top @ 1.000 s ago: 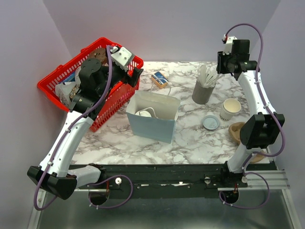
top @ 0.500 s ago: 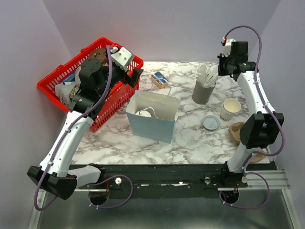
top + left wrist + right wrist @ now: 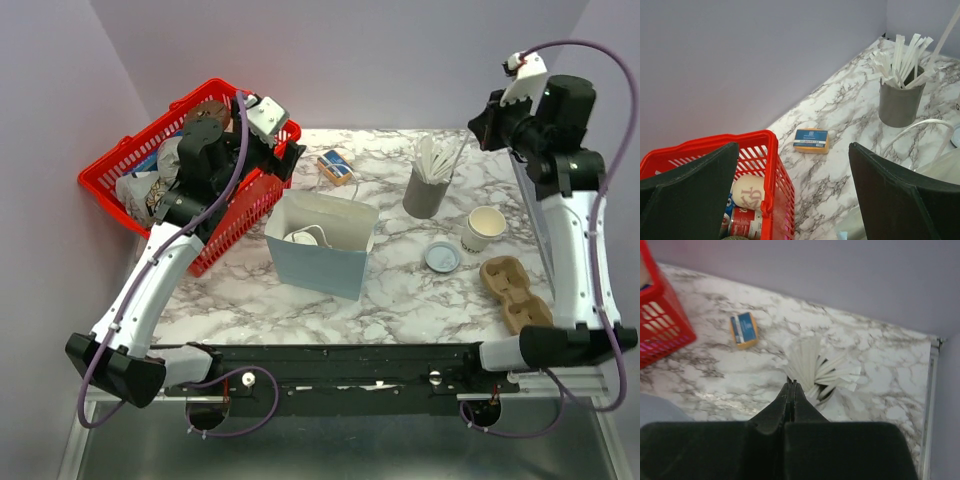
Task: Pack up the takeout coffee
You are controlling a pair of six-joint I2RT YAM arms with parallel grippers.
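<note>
Since the earlier frame the right arm (image 3: 566, 230) has swung up and out toward the right edge, uncovering the cup carrier (image 3: 515, 293). The left arm (image 3: 160, 275) has shifted slightly over the basket (image 3: 112, 165).

Right jaws: closed on a thin white straw, held high over the back right of the worktop (image 3: 400, 300). The straw pot (image 3: 427, 190) lies below them in the wrist view.

Left jaws: wide open, empty and touching nothing, above the basket's far corner.

Coffee (image 3: 302, 238): inside the blue bag (image 3: 320, 268) at mid-worktop. Only its white lid shows; the body is hidden.

A cream cup (image 3: 484, 228) and a loose lid (image 3: 442, 257) sit right of the bag, apart from both arms. A small box (image 3: 336, 167) lies behind the bag.
</note>
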